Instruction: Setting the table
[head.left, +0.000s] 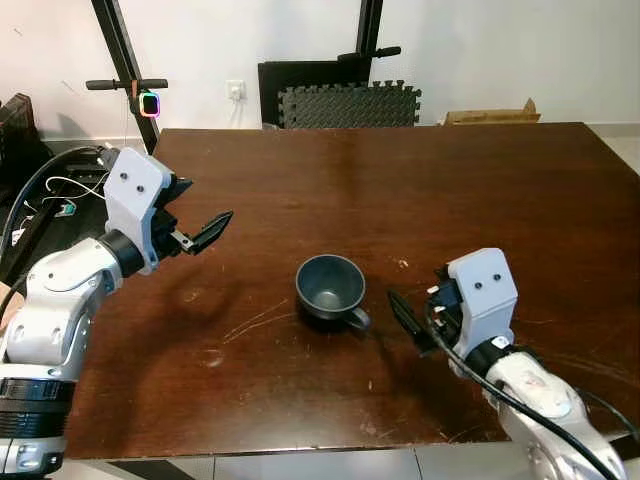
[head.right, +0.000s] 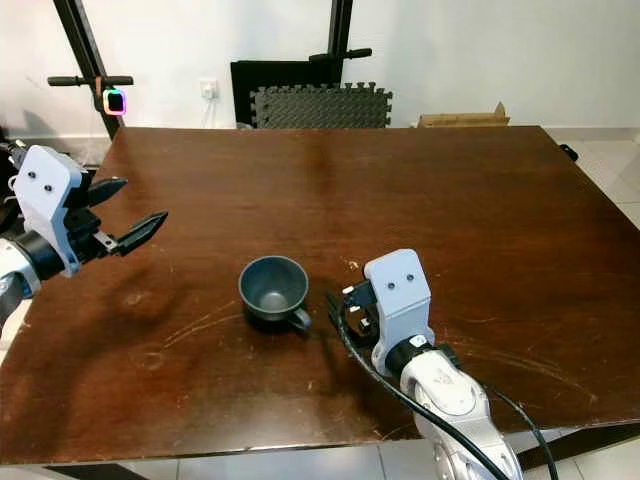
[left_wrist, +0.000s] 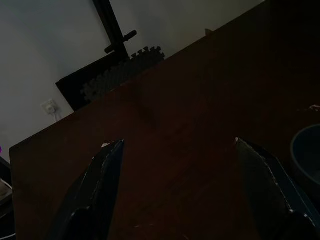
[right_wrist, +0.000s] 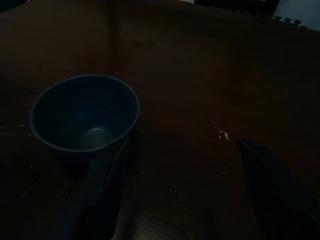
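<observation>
Surface (head.left: 420, 190): dark brown wood, glossy, scratched near the front.
Wall (head.left: 480, 40): white, far side, with a socket (head.left: 236, 90) at left.
Against wall: black foam mats (head.left: 348, 104), a cardboard box (head.left: 492, 116) at right.
Far left: black stand (head.left: 122, 55) with a glowing light (head.left: 149, 104).

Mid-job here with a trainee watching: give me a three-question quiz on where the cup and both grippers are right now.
1. True or false: the cup stands upright on the table.
2. Which gripper is nearer the cup's handle? A) left gripper B) right gripper
3. Fill in: both grippers' jaws are ____.

Key:
1. True; its open mouth faces up and it looks empty.
2. B; the right gripper sits just beside the handle, not touching it, while the left gripper hovers apart over the table's left side.
3. Open; neither holds anything.
</observation>
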